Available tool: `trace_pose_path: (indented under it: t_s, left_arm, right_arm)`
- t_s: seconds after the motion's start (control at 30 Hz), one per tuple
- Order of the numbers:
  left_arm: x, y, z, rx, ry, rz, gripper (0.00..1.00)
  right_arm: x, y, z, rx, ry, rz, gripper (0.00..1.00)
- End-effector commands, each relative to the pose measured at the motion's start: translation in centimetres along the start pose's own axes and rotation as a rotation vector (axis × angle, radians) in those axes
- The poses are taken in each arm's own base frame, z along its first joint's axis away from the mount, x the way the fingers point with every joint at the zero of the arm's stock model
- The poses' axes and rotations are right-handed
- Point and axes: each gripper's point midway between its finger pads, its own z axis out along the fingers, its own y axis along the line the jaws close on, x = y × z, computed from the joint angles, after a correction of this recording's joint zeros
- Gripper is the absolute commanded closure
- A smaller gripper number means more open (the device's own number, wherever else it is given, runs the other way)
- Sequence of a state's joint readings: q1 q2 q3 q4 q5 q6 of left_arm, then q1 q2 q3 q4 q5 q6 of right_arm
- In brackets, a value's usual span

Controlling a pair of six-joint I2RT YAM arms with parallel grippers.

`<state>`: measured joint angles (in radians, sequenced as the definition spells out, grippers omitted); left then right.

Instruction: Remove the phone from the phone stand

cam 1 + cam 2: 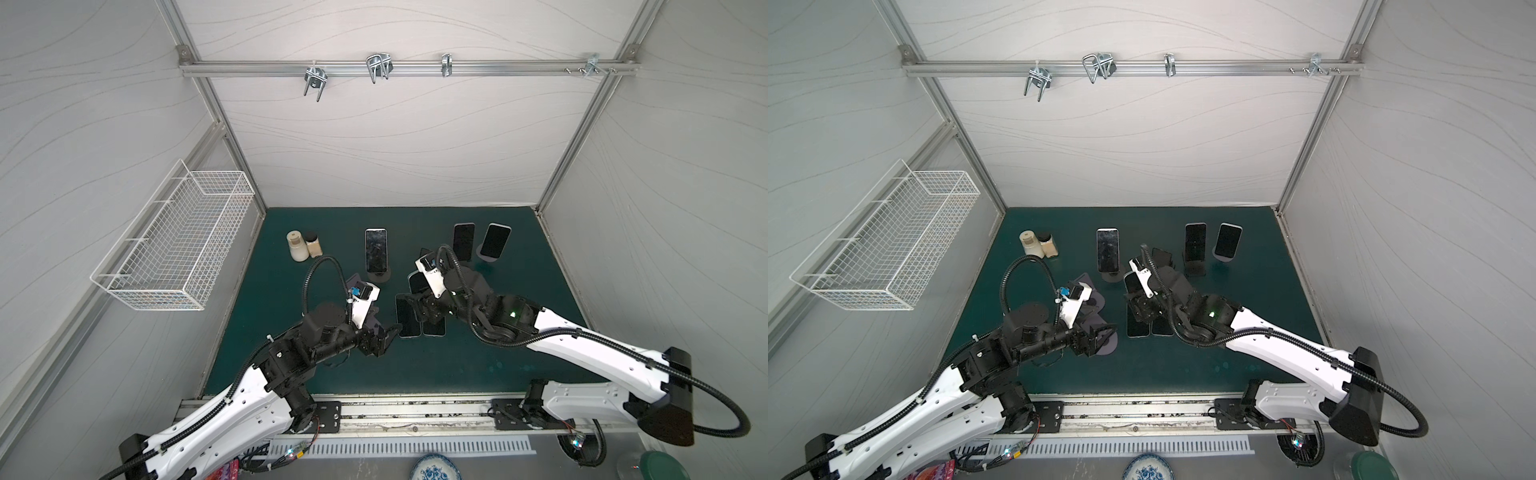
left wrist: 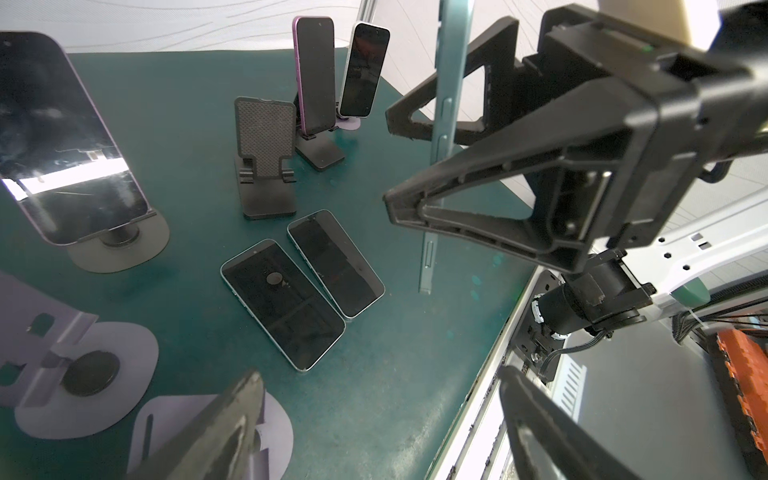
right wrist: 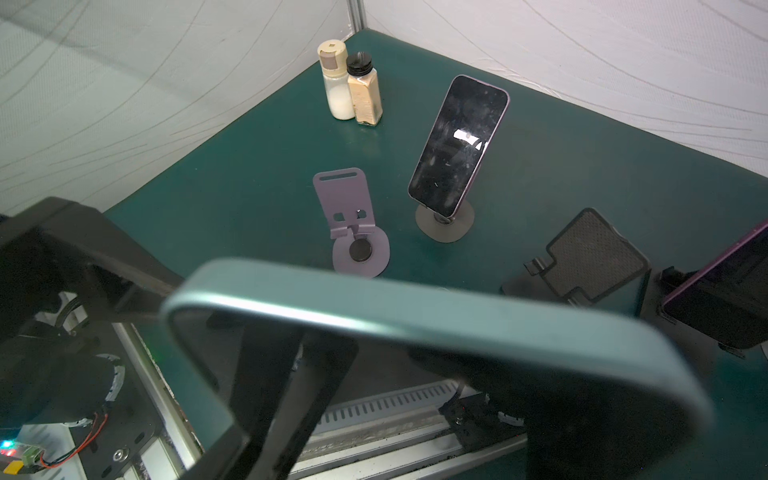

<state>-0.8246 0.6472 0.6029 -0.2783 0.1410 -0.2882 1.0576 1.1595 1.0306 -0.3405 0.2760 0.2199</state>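
Green-rimmed phone [image 3: 415,309] hangs clamped in the right jaws above the surface [image 1: 457,365], clear of the black stand [image 2: 266,141]; left jaws gape empty. Stiff, light, slick glass: its long edges look the safest hold.

Green mat [image 1: 457,365] bears phone stands [image 2: 266,166], two flat phones [image 2: 282,303], two bottles [image 3: 337,83].

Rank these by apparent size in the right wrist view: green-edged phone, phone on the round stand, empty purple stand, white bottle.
1. green-edged phone, which looks bigger because it is nearest the camera
2. phone on the round stand
3. empty purple stand
4. white bottle
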Motion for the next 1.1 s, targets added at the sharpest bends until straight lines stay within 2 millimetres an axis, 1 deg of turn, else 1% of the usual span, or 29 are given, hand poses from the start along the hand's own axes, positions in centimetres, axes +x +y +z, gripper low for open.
trace_pose_path:
  t_s: [0.0,0.27,0.6,0.87,1.07]
  left_arm:
    - [-2.4,-1.4,0.0,0.057,-0.069,0.007,0.11]
    - [-2.4,-1.7,1.3,0.068,-0.054,0.006,0.12]
    - [-2.6,-2.9,2.7,0.111,-0.033,0.049,0.12]
    - [-3.9,-4.0,5.0,0.149,-0.009,0.171,0.11]
    - [-3.6,-4.5,7.4,0.186,0.046,0.233,0.11]
  right_arm:
    - [-1.0,-0.9,-1.2,0.013,-0.041,0.034,0.31]
    - [0.0,-2.9,-2.1,0.054,-0.032,0.065,0.31]
    - [1.0,-4.2,-2.1,0.088,-0.001,0.093,0.31]
    - [2.6,-6.0,-2.0,0.119,0.035,0.149,0.31]
    - [4.0,-7.5,-1.8,0.165,0.068,0.181,0.31]
